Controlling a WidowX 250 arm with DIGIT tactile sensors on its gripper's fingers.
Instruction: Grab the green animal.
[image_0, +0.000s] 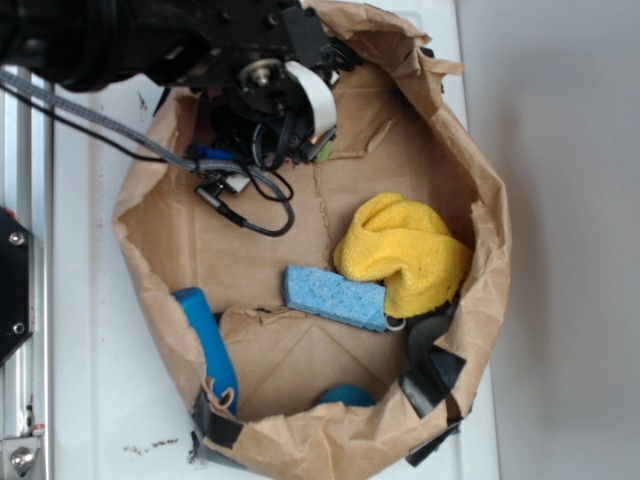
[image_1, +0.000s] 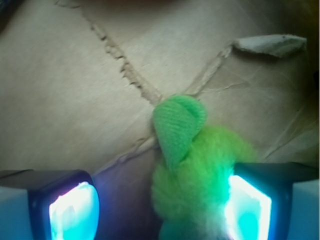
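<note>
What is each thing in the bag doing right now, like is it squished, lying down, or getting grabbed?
green animal: between the gripper's fingers, touching the right one, resting on the bag's paper floor.
gripper: open, gap beside the left finger.
yellow cloth: crumpled in a heap, lying free.
blue sponge: lying flat, against the cloth.
blue tube: leaning against the bag's wall.
paper bag: open, rim rolled down.

A lab-like robot bench: white tabletop (image_0: 85, 330), aluminium rail (image_0: 25, 150), taped paper bag (image_0: 330, 440).
</note>
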